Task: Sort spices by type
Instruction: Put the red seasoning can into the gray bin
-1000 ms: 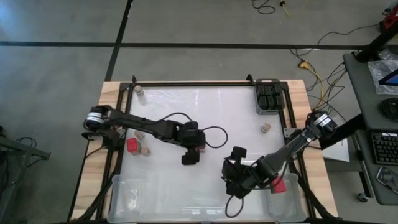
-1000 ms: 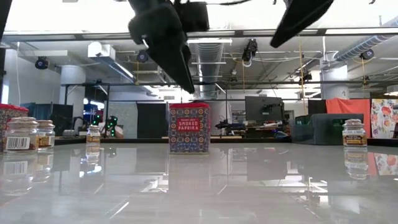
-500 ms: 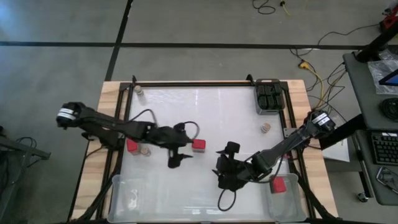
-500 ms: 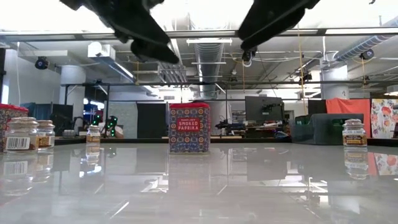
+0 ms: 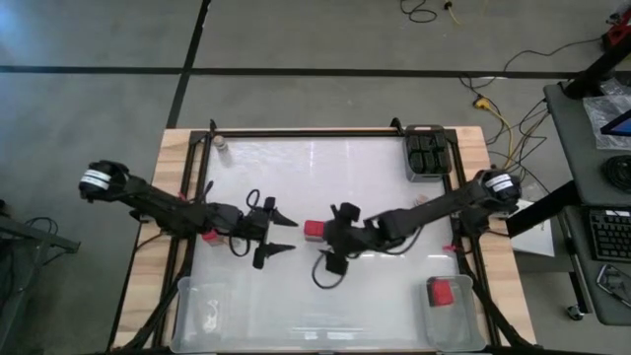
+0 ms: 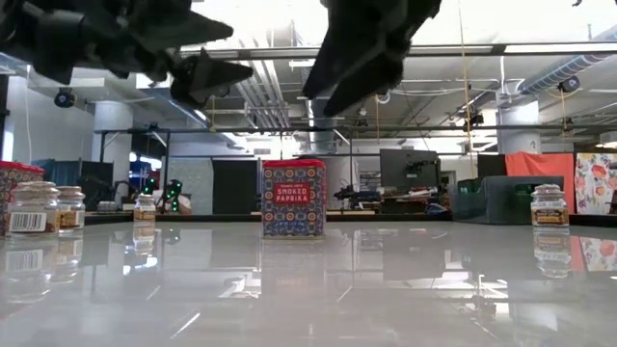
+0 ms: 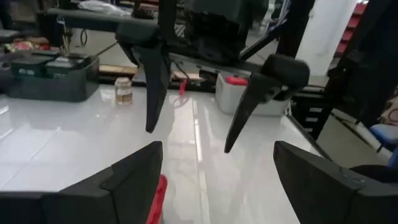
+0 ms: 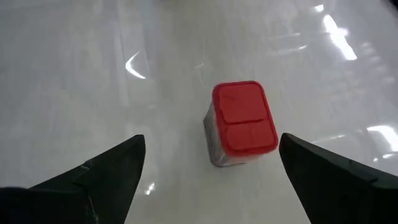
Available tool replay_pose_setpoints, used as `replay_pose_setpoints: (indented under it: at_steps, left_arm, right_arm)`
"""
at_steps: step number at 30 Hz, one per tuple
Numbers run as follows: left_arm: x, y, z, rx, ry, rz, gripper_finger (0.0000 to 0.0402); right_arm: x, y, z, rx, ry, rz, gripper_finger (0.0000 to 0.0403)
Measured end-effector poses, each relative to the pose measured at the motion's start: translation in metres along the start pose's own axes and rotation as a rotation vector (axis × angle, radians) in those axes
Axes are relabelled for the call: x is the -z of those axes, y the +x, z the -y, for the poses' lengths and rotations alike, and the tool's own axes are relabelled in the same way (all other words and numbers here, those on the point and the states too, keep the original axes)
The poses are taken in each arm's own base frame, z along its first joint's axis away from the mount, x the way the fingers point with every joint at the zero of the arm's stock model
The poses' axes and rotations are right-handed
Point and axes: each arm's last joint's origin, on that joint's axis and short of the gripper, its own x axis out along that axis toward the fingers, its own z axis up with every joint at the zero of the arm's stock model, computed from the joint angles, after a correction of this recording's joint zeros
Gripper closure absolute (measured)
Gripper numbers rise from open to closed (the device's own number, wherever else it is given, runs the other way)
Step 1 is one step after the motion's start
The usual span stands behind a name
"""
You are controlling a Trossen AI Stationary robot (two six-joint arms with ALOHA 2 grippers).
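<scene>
The right tool [image 5: 328,258] hangs spread wide, gripping nothing, just beside a red-topped spice jar [image 5: 314,229] standing upright near the middle of the white surface [image 5: 365,177]. The left tool [image 5: 273,237], also spread and empty, hovers close on the jar's other side. The main risk seems to be a collision between the two tools, or a finger clipping the jar and tipping it on the glossy top. The jar looks small and blocky, with a flat red two-part lid and a patterned label reading smoked paprika.
</scene>
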Motion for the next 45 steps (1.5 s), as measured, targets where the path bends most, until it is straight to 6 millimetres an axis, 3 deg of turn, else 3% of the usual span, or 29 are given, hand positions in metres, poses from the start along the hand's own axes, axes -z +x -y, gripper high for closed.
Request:
replay_pose_setpoints:
  at_steps: [15, 25, 36, 45]
  left_arm:
    - [-0.001, -0.006, -0.001, -0.006, 0.026, -0.022, 0.0109]
    - [-0.001, -0.006, -0.001, -0.013, 0.03, -0.02, 0.0109]
    - [-0.001, -0.006, -0.001, -0.013, 0.022, -0.021, 0.0109]
    - [0.0, -0.006, -0.001, -0.015, 0.023, -0.028, 0.0109]
  right_arm:
    - [-0.034, 0.049, 0.019, 0.001, -0.163, -0.084, 0.0042]
    - [-0.027, 0.068, 0.036, -0.022, -0.129, -0.173, 0.0042]
    - [-0.013, 0.088, 0.035, -0.086, -0.126, -0.266, 0.0043]
    - [-0.013, 0.088, 0.035, -0.077, -0.11, -0.262, 0.0117]
